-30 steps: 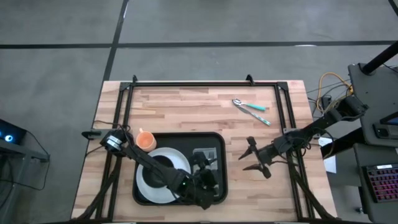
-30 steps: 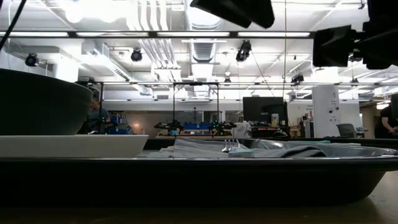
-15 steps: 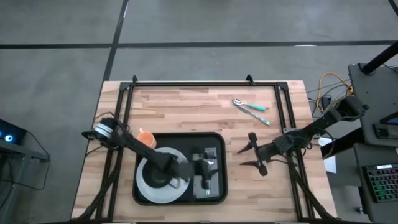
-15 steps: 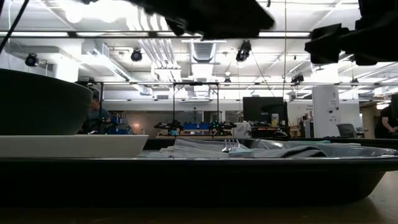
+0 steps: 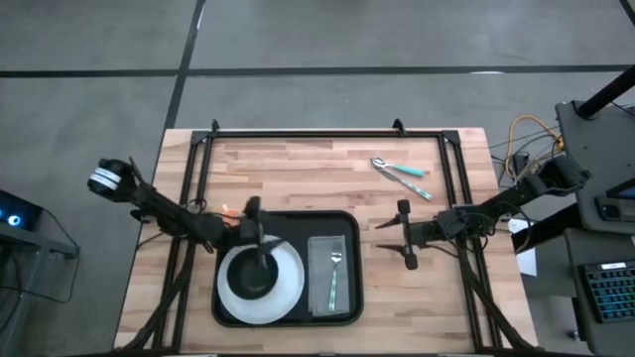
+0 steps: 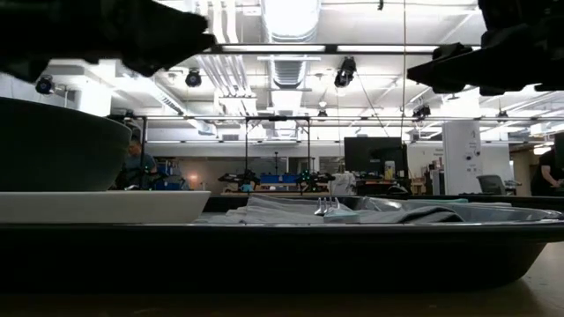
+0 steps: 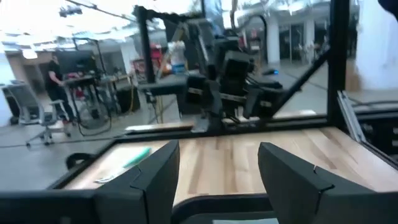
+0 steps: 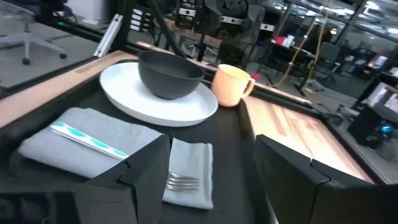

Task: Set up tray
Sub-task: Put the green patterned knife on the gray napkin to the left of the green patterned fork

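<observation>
Fingers spread wide and empty on both arms.
Left gripper (image 5: pixel 250 216) hangs over the tray's (image 5: pixel 347 302) far edge; right gripper (image 5: pixel 405 236) hovers just beside it. Tray sits near the bench's (image 5: pixel 317 169) front, carrying plate (image 5: pixel 290 293), bowl (image 5: pixel 254 277), cloth (image 5: pixel 319 278) and fork (image 5: pixel 334 276).

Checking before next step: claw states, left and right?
Left claw: open, holding nothing, above the tray's back edge near the plate.
Right claw: open, holding nothing, over bare table right of the tray.
</observation>
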Available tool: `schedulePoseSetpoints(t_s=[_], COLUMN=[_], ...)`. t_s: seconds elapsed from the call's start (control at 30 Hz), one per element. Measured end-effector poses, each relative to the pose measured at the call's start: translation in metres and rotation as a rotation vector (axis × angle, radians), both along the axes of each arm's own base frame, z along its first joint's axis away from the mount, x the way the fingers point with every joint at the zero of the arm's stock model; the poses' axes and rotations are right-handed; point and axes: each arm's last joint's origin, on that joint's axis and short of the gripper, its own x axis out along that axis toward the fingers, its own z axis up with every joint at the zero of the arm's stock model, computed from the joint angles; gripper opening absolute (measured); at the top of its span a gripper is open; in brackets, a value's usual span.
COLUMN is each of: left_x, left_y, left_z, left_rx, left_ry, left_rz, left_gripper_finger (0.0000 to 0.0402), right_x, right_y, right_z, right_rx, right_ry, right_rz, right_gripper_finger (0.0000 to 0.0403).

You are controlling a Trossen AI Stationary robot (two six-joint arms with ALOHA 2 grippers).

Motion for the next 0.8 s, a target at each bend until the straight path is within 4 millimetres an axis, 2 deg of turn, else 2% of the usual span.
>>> schedulePoseSetpoints(t_s=[0.17, 0.33, 0.57, 0.67, 0.8], left_x=[-0.020, -0.019, -0.021, -0.029, -0.053], left_y=[0.020, 0.041, 0.063, 0.068, 0.069], left_z=[-0.004, -0.001, -0.003, -0.006, -0.011], left_rx=[0.017, 0.056, 0.061, 0.062, 0.056], left_ry=[-0.069, -0.112, -0.107, -0.114, -0.173], left_rz=[0.012, -0.043, 0.045, 0.067, 0.070], left_gripper_finger=[0.0198, 0.0198, 0.0198, 0.0198, 0.0198], right_x=[0.005, 0.008, 0.009, 0.010, 0.011], right_y=[-0.009, -0.020, -0.027, -0.032, -0.039], right_z=[0.004, 0.005, 0.004, 0.004, 0.005], right_rx=[-0.037, 0.001, 0.023, 0.021, 0.044], right_ry=[-0.021, -0.010, -0.010, -0.010, -0.012], right_rz=[-0.050, -0.117, -0.153, -0.181, -0.229], right_gripper_finger=[0.0221, 0.0221, 0.0221, 0.0221, 0.0221])
